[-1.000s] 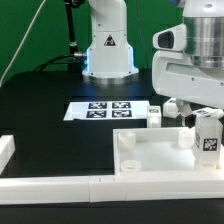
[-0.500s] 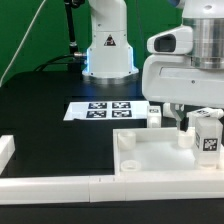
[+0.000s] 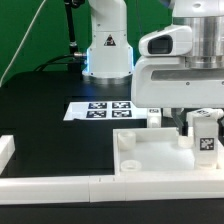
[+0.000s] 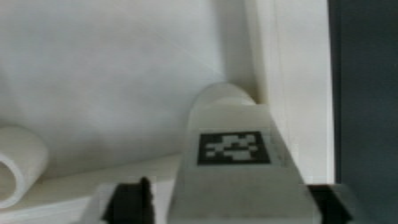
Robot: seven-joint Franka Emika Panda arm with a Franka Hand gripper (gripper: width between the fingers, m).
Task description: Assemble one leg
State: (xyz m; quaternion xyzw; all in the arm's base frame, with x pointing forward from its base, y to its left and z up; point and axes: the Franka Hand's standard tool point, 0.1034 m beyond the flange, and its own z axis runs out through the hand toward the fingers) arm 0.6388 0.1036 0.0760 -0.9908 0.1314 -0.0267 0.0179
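One leg (image 4: pixel 228 150) in the gripper (image 4: pixel 226 203), white, tapered, a black-and-white tag on its face; jaws narrowed onto its sides, dark fingers (image 4: pixel 130 200) flanking the base in the wrist view. Exterior view shows the same leg (image 3: pixel 206 133) standing under the arm's white head, at the exterior view's right, at the near right corner of the tabletop (image 3: pixel 150 165). Its lower end rests on the tabletop. Wrist view shows a raised rim beside the leg and a round white socket collar (image 4: pixel 15 160) off to one side, so the leg appears not seated in that one. Marker board (image 3: pixel 105 109) lies flat on the black table (image 3: pixel 40 120), near the tabletop's far edge. Another small tagged piece (image 3: pixel 154 115) sits just beside the marker board, half hidden behind the arm. Step in hand, by my reading: closing the jaws on the leg at a corner socket. Next move calls for closing on the leg and, keeping it upright, twisting it in its socket; a tilted entry could jam.
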